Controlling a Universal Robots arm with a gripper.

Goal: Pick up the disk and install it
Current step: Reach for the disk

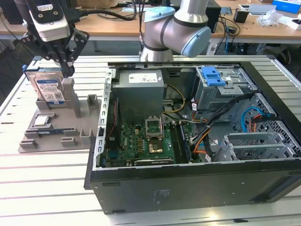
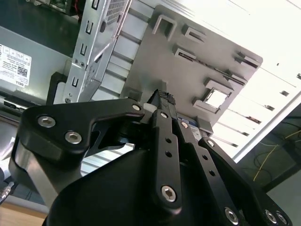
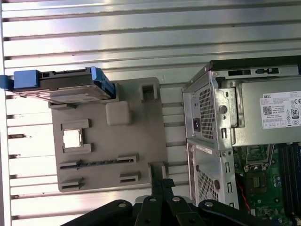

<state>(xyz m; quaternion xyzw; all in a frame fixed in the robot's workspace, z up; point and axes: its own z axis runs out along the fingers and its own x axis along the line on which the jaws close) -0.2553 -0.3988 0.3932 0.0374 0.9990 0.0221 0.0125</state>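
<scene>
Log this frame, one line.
claw: shut, empty, near disk top | disk: upright on grey fixture, ungrasped | stage: not picked

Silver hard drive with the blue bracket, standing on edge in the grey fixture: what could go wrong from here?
In the exterior view the black claw hangs by the blue-framed silver hard drive and the grey plastic fixture's post; it could strike that post. The drive stands on edge, so a sideways nudge might tip it. Cables near the grey drive cage could snag.
</scene>
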